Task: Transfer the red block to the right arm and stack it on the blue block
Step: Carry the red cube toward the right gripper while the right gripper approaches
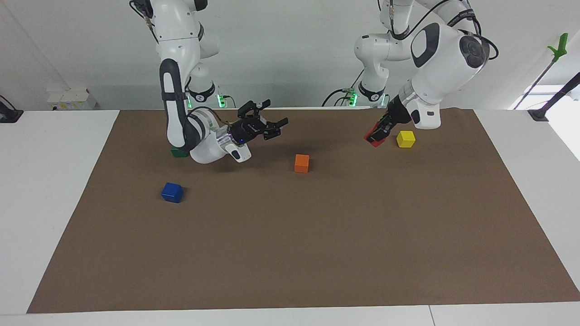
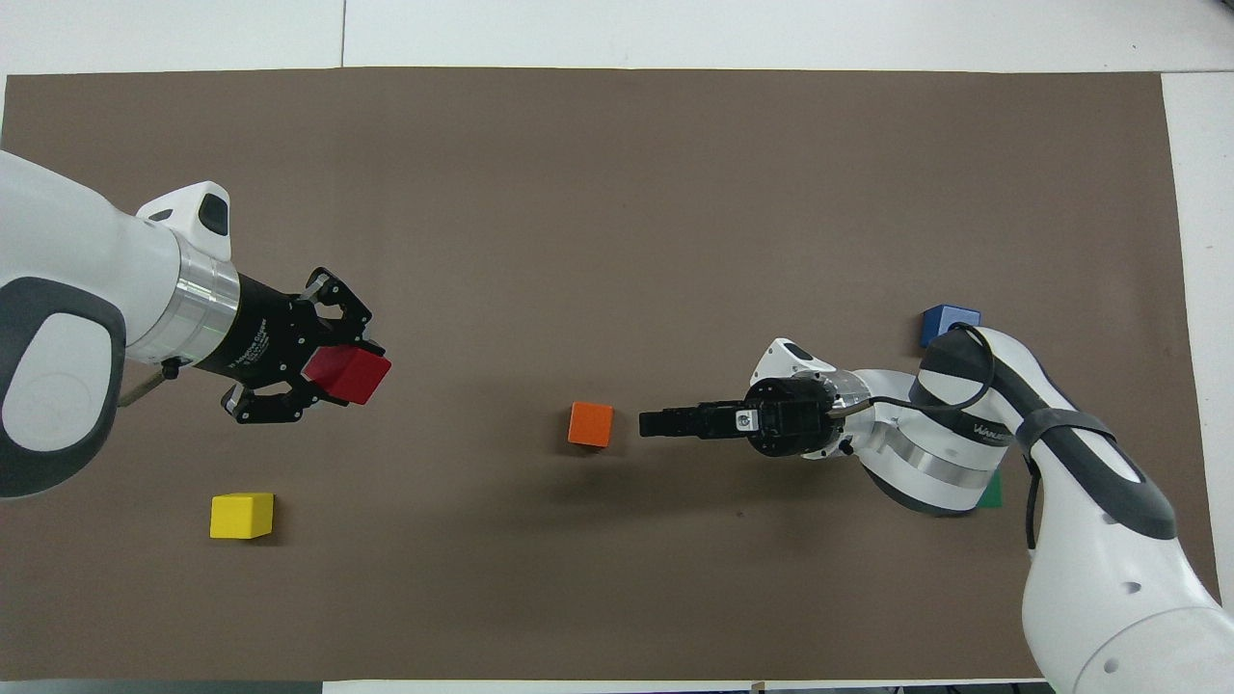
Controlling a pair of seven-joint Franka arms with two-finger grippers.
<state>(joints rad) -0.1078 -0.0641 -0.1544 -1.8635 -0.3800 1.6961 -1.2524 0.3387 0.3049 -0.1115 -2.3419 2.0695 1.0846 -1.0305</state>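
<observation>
Overhead view: left gripper (image 2: 323,371) clamps red block (image 2: 347,374) in the air, at the left arm's end of the table. Right gripper (image 1: 267,122), jaws spread, points toward it over the mat. Orange block (image 2: 590,424) lies between them below. Blue block (image 1: 172,192) sits at the right arm's end; yellow block (image 1: 406,138) is near the red block.

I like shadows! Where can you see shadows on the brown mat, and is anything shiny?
Facing view: soft shadow under the right gripper, beside the orange block. Overhead view: a blurry shadow below that block; the left arm's silver wrist ring shines; the red block looks bright.
</observation>
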